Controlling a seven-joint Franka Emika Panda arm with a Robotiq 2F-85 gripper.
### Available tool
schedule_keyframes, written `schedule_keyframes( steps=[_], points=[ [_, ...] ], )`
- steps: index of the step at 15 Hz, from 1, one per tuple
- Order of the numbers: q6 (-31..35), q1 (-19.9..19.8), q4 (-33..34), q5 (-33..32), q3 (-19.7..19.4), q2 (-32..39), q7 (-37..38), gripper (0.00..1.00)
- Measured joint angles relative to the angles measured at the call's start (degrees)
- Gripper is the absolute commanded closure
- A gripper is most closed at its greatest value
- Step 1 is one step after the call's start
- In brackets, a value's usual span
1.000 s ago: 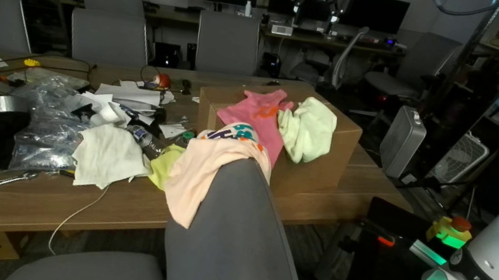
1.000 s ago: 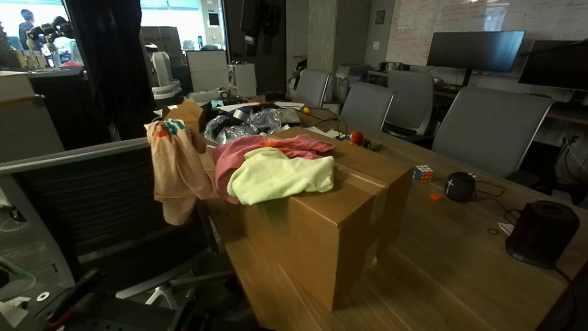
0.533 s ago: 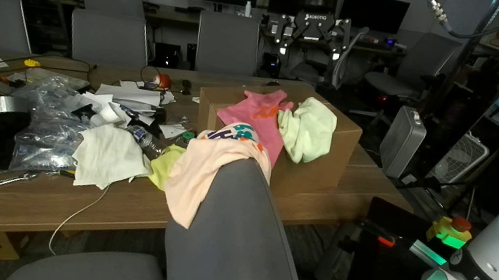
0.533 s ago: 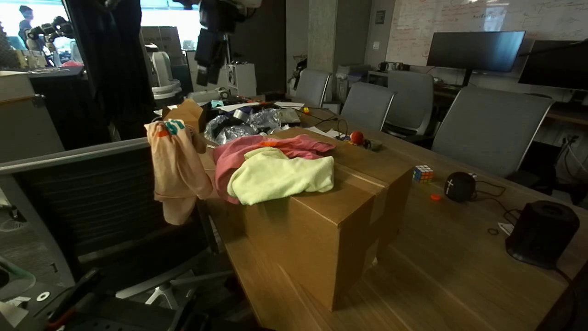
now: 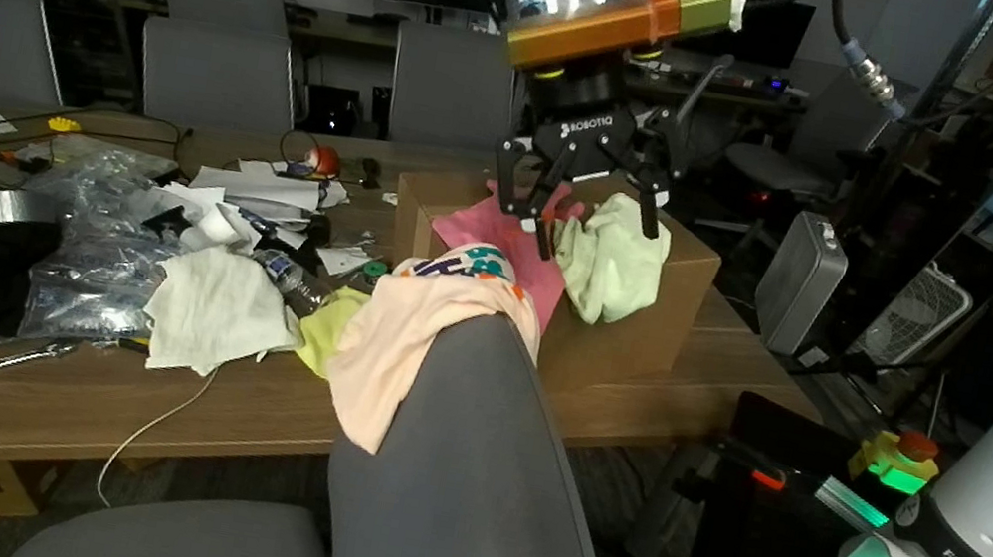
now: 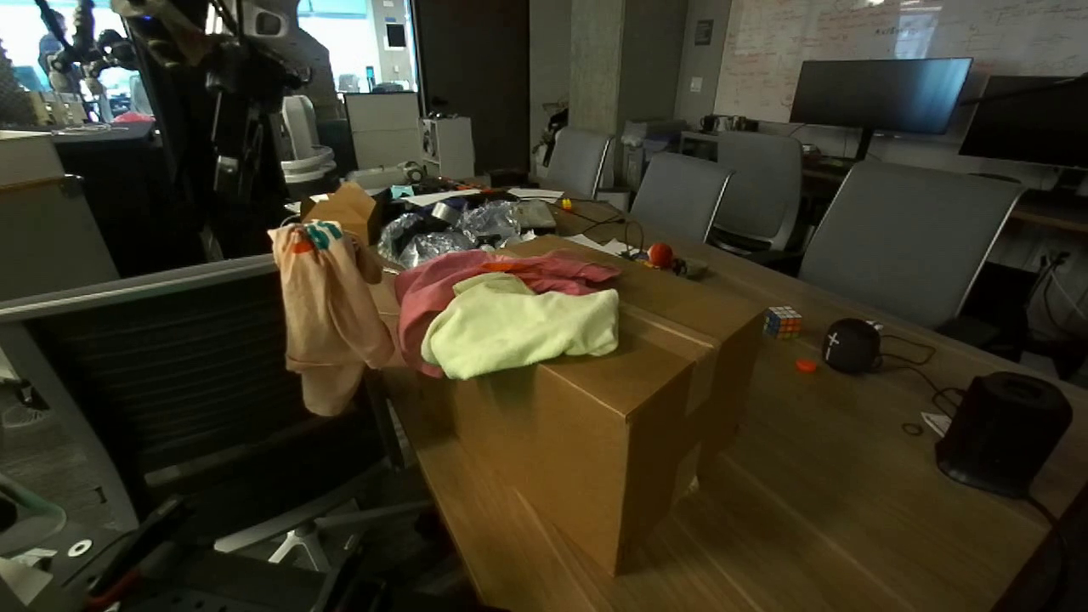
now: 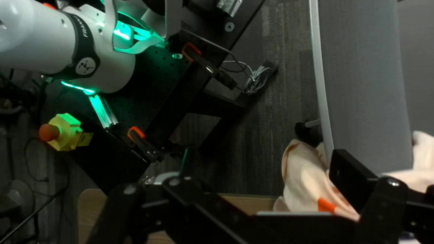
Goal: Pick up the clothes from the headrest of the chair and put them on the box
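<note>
A peach garment with coloured lettering hangs over the top of the grey chair back. In another exterior view the garment hangs down the chair's mesh back. A cardboard box on the table also shows in an exterior view. A pink garment and a pale green cloth lie on it, draping over its edge. My gripper is open, empty and tilted, in the air above the chair top. In the wrist view the garment shows beyond the fingers, partly hidden by them.
The wooden table holds plastic bags, a white cloth, a yellow-green cloth and papers. A black speaker and a puzzle cube stand beyond the box. An emergency stop is near the robot base.
My gripper has come down from the top of the view and toward the chair, and has tilted. It stays open. The clothes, chair and box have not moved.
</note>
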Motion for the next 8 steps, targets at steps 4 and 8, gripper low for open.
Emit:
schedule_keyframes(
  steps=[4,8],
  points=[
    [-1.77,4.41,1.48,-5.64,3.72,4.38,-0.87,0.00],
    [-1.95,7.98,4.01,-13.85,5.45,9.03,-3.95,0.00]
  ],
)
